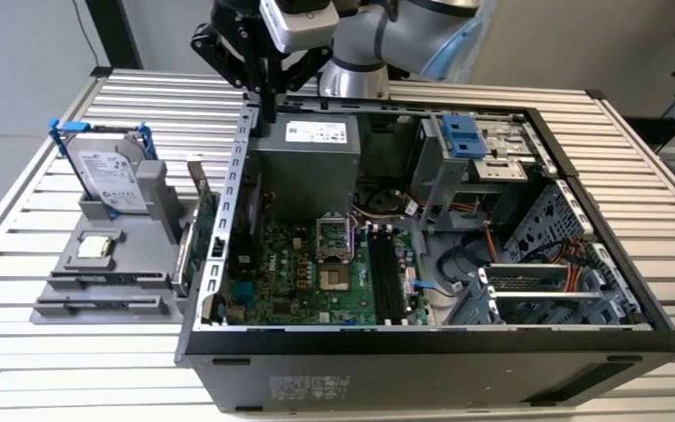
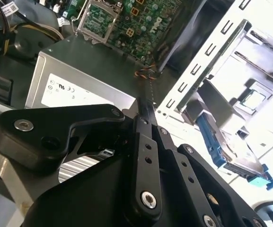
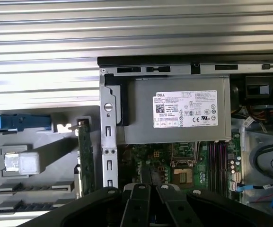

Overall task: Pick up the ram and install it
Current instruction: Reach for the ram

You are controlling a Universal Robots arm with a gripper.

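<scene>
My gripper (image 1: 270,95) hangs over the far corner of the open computer case (image 1: 431,338), on the exterior view's left, above the case wall beside the grey power supply (image 1: 305,158). Its fingers are shut on the ram (image 1: 270,120), which I see edge-on as a thin dark strip sticking out past the fingertips (image 2: 146,116). In both wrist views the strip (image 2: 150,92) (image 3: 145,174) points toward the green motherboard (image 1: 314,281). The motherboard's black memory slots (image 1: 381,272) (image 3: 216,161) lie well below, toward the exterior view's right of the CPU socket (image 1: 335,255).
A grey parts holder (image 1: 115,272) stands outside the case on the exterior view's left. It carries a silver hard drive in a blue frame (image 1: 109,176), a small chip (image 1: 95,247) and an upright green expansion card (image 1: 203,229). Cables and drive bays (image 1: 478,149) crowd the case's right side.
</scene>
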